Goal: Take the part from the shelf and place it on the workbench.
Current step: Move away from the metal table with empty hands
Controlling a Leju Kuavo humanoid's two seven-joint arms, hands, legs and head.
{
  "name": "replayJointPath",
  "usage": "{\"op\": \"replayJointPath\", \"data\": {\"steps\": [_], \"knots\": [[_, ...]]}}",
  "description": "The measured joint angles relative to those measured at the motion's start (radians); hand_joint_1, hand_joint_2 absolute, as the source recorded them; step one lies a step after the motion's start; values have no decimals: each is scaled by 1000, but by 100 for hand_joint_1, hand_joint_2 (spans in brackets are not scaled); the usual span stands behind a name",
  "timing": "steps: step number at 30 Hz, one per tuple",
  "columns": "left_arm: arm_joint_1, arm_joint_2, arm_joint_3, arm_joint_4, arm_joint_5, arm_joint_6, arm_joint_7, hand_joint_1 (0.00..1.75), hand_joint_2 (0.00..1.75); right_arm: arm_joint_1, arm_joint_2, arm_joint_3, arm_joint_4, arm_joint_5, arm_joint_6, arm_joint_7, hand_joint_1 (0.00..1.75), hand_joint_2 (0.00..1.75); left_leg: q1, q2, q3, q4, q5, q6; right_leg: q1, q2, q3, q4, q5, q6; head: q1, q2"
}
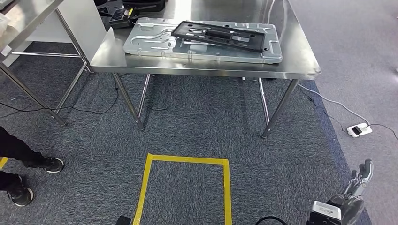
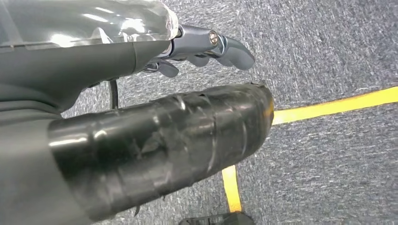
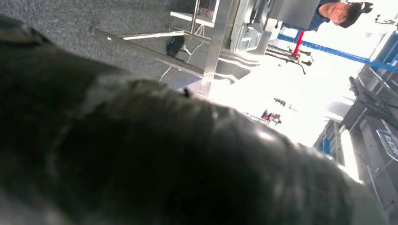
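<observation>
Head view: we face the workbench (image 1: 300, 61), steel top on thin legs. A black part (image 1: 220, 35) lies on a grey metal panel (image 1: 155, 42) on the bench, so the placing looks done. Yellow tape (image 1: 187, 161) marks a square on the carpet. A person's shoes (image 1: 33, 178) stand at our left. Our right hand (image 1: 357, 185) hangs low at our side, holding nothing, fingers apart.

Left wrist view: our left hand (image 2: 206, 47) hangs over carpet and tape, fingers loosely apart, nothing in them.

Right wrist view: the hand itself is a dark blur; table legs beyond.

Handling, our judgement: the part looks flat, stiff, openwork and fairly light, and could slide on metal. Take it by a long edge.
</observation>
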Motion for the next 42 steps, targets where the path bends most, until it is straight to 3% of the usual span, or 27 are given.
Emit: {"op": "replayJointPath", "data": {"steps": [2,3,6,7,8,9,10,12,14,15,17,18,20,22,23,24,25,27,29,30,33,35,37,38,39,40,42], "knots": [[1,0,1,0,0,0,0,0,0,2,0,-1,1,-7,6,0,0,0,3,-2,-7,5,-1,-14,-2,-2,-13,-4,14,-17,0,0],[2,0,1,0,0,0,0,0,0,2,0,-1,1,-11,8,0,0,0,4,-5,-16,21,-21,-20,-4,-3,-22,-6,23,-27,0,0],[4,0,2,0,0,0,-1,0,0,4,0,-3,2,-18,10,0,0,0,8,-9,-63,168,-151,-33,-4,-7,-57,-8,51,-44,-2,0],[3,0,2,0,0,0,-2,0,0,5,0,-4,2,-20,11,0,0,0,9,-9,-75,225,-181,-36,-3,-7,-70,-6,61,-44,-2,0],[3,0,2,0,0,0,-2,0,0,6,0,-5,3,-22,13,0,0,0,9,-9,-74,260,-188,-38,-3,-7,-82,-5,70,-43,-2,0],[3,0,3,0,-1,0,-3,0,0,6,0,-6,4,-25,15,0,0,0,9,-9,-58,262,-175,-38,-2,-7,-95,-2,78,-41,-2,0],[3,0,3,0,-1,0,-3,0,0,7,0,-7,4,-27,16,-1,0,0,9,-9,-23,227,-148,-37,-2,-7,-105,1,84,-38,-2,0],[2,0,3,0,-1,0,-4,0,0,8,0,-9,5,-29,19,-1,0,0,8,-10,80,83,-107,-30,-1,-6,-121,10,95,-31,-2,0],[-1,0,3,0,-2,0,-6,0,0,8,0,-11,4,-29,22,-2,0,0,4,-12,143,-22,-103,-19,0,-6,-130,16,106,-20,-1,0],[-1,0,3,0,-2,0,-7,0,0,8,0,-12,4,-29,22,-2,0,0,1,-13,147,-38,-108,-15,0,-7,-133,17,113,-14,-1,0],[0,0,4,0,-2,0,-8,0,0,8,0,-15,4,-29,23,-4,0,0,1,-12,135,-42,-97,-2,-1,-6,-137,17,124,-2,-1,0],[0,0,4,0,-2,0,-8,0,0,9,0,-18,5,-30,24,-6,0,0,2,-10,129,-44,-89,6,-1,-5,-142,24,115,3,-1,0],[-1,0,4,0,-3,0,-9,0,0,10,0,-23,5,-30,26,-11,0,0,5,-6,111,-49,-69,22,-3,-2,-167,90,45,9,0,0],[-1,0,4,0,-6,0,-9,0,0,11,0,-29,5,-30,32,-16,0,0,2,-3,87,-46,-51,30,-3,-1,-201,213,-48,12,0,0],[-1,0,4,0,-7,0,-10,0,0,11,0,-31,6,-30,35,-18,0,0,0,-2,73,-43,-43,31,-3,-1,-209,264,-69,13,0,0],[-1,0,4,0,-9,-1,-10,0,0,11,0,-33,7,-30,38,-19,0,0,-1,-2,60,-38,-35,31,-3,-1,-204,287,-68,13,0,0],[-1,0,4,0,-10,-1,-10,0,0,11,0,-35,7,-30,41,-20,0,0,-3,-2,46,-33,-28,30,-3,-1,-182,276,-48,11,0,0],[-1,0,5,0,-10,-1,-10,0,0,10,0,-37,7,-29,43,-21,0,0,-4,-2,22,-20,-18,27,0,-1,-89,158,-2,1,-1,0],[-1,-2,5,0,-11,-1,-10,0,0,8,1,-40,7,-28,44,-22,0,0,-6,-3,7,-10,-8,19,6,-1,-7,28,5,-10,-1,0],[-1,-2,5,0,-11,-2,-10,0,0,8,2,-41,7,-27,45,-22,0,0,-6,-3,3,-8,-2,13,9,-1,9,-3,-1,-14,-1,0],[0,-2,5,0,-11,-2,-10,0,0,8,7,-48,9,-33,57,-17,0,0,-5,-6,-6,-4,2,-6,7,-3,-2,-21,16,-28,-1,0],[2,-2,5,0,-11,-2,-10,0,0,7,14,-58,15,-44,71,-15,0,0,-2,-10,-28,52,-60,-18,1,-7,-20,-27,35,-41,-2,0],[2,-2,5,0,-12,-2,-9,0,0,6,21,-74,26,-58,86,-20,0,0,2,-11,-61,169,-152,-28,2,-10,-44,-25,52,-47,-4,0],[2,-2,6,0,-12,-2,-9,0,0,6,25,-82,33,-64,94,-23,0,0,4,-11,-71,223,-178,-33,2,-11,-57,-22,61,-47,-4,0],[3,-2,6,0,-12,-2,-9,0,0,6,29,-92,41,-68,101,-27,0,0,6,-11,-68,252,-180,-35,2,-11,-71,-18,68,-45,-4,0],[3,-2,6,0,-12,-2,-9,0,0,5,33,-101,49,-72,109,-31,0,0,7,-11,-48,247,-162,-37,1,-11,-85,-12,75,-42,-4,0],[2,-2,6,0,-13,-2,-8,0,0,2,42,-122,68,-78,128,-41,0,0,10,-12,38,140,-111,-36,0,-11,-110,3,85,-35,-4,0]]}}
